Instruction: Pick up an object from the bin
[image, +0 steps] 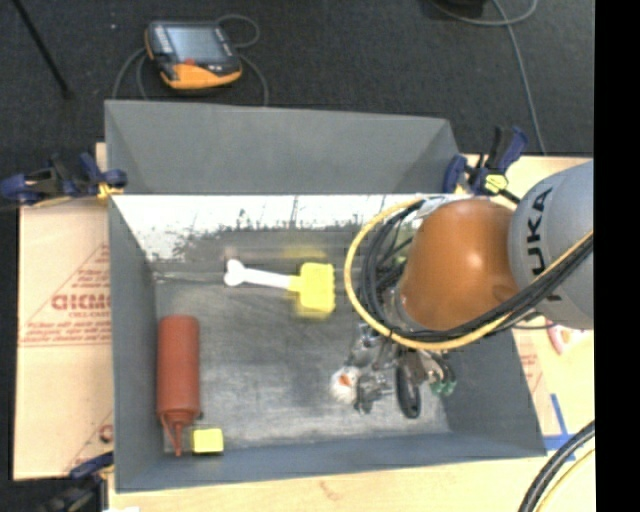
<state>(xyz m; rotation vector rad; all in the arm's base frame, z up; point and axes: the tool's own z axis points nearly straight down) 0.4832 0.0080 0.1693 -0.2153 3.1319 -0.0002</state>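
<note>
My gripper is low in the bin's front right part, under the arm's orange cover. A small white and orange thing lies on the floor right against its left side; whether it is gripped I cannot tell. A dark oval thing lies just right of the gripper. Further back, left of the arm, lies a yellow toy hammer with a white handle.
A red squeeze bottle lies along the left wall, nozzle toward the front. Next to its nozzle sits a small yellow block. The arm and its cables cover the right part of the bin.
</note>
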